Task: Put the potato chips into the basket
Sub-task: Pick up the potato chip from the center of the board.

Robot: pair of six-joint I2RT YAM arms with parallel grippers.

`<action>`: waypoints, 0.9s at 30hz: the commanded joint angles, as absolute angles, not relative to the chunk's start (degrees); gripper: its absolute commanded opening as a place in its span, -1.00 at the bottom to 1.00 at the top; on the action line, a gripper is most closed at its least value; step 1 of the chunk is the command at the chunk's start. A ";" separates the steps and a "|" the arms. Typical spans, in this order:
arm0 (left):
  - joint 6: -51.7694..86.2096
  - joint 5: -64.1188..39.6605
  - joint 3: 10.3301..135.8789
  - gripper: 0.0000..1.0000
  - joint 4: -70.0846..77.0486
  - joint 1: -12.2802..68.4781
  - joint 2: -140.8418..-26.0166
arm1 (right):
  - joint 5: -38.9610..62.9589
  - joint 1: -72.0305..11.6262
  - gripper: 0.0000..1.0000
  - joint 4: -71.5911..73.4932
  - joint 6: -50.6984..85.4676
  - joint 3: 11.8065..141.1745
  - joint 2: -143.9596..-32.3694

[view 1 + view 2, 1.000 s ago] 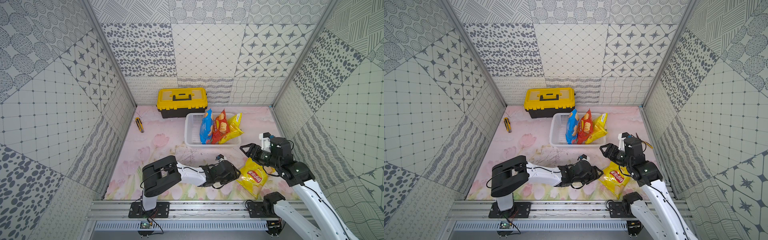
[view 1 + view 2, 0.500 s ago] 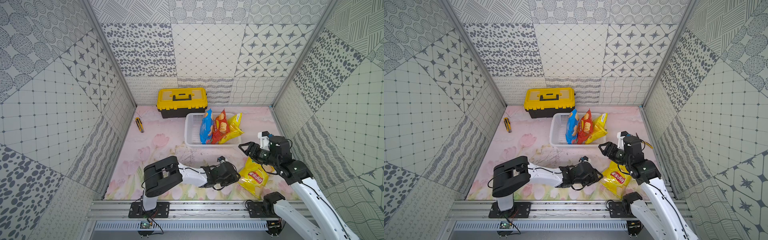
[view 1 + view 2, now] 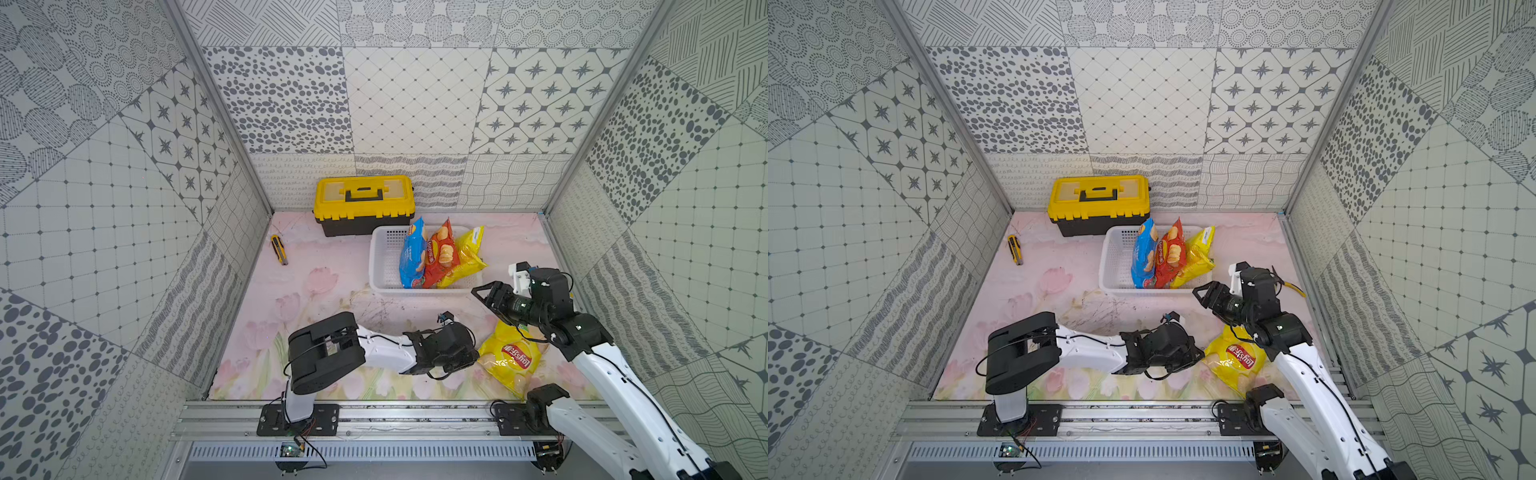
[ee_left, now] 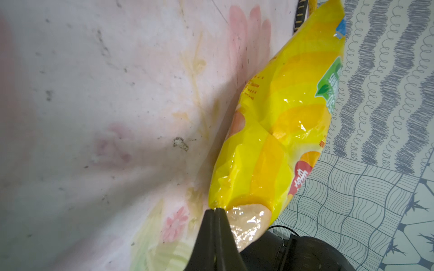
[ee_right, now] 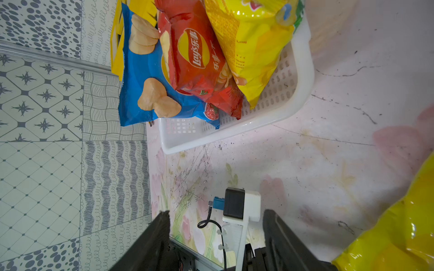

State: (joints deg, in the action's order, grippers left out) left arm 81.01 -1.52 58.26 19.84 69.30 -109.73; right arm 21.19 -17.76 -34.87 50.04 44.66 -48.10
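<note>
Low, left arm (image 3: 384,353) reaches flat; left pincer (image 4: 215,209) nips yellow bag (image 4: 270,145).

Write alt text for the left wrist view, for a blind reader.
The left gripper is shut on the edge of a yellow bag that lies on the pink flowered table. Grey patterned walls stand behind the bag.
</note>
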 commanded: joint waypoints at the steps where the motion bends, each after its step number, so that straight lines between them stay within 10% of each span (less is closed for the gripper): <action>1: 83.13 -2.37 59.27 -1.00 17.32 69.25 -110.50 | 21.79 -19.25 0.34 -32.50 50.17 45.82 -49.65; 27: 74.98 2.99 61.70 -1.00 -1.67 65.87 -100.40 | 19.24 -19.51 0.37 -34.81 42.72 52.25 -54.29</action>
State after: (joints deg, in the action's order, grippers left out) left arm 77.54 2.31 62.13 2.52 66.94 -100.22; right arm 19.27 -19.31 -36.97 43.90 51.96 -53.84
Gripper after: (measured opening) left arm 0.043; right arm 0.684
